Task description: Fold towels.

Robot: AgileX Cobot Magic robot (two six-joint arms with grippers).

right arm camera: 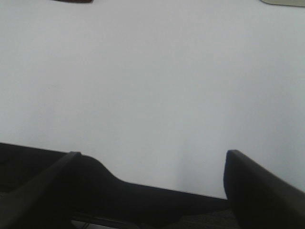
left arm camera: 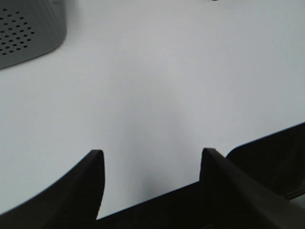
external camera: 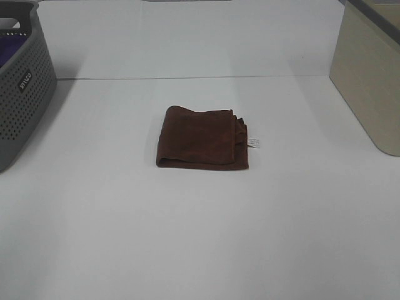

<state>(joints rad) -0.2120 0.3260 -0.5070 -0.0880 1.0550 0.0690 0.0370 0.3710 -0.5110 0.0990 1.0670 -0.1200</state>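
Note:
A dark reddish-brown towel (external camera: 201, 138) lies folded into a small rectangle at the middle of the white table, its small white tag (external camera: 254, 142) sticking out on the right side. Neither arm shows in the exterior high view. In the left wrist view my left gripper (left arm camera: 151, 157) is open over bare table, nothing between its dark fingers (left arm camera: 93, 176). My right gripper (right arm camera: 151, 160) is open too, fingers (right arm camera: 248, 179) wide apart above bare table; a sliver of the towel (right arm camera: 71, 1) shows at that picture's edge, well away from the fingertips.
A grey perforated basket (external camera: 22, 84) stands at the far left, its corner also in the left wrist view (left arm camera: 28, 33). A beige bin (external camera: 369, 81) stands at the far right, its rim just visible in the right wrist view (right arm camera: 283, 2).

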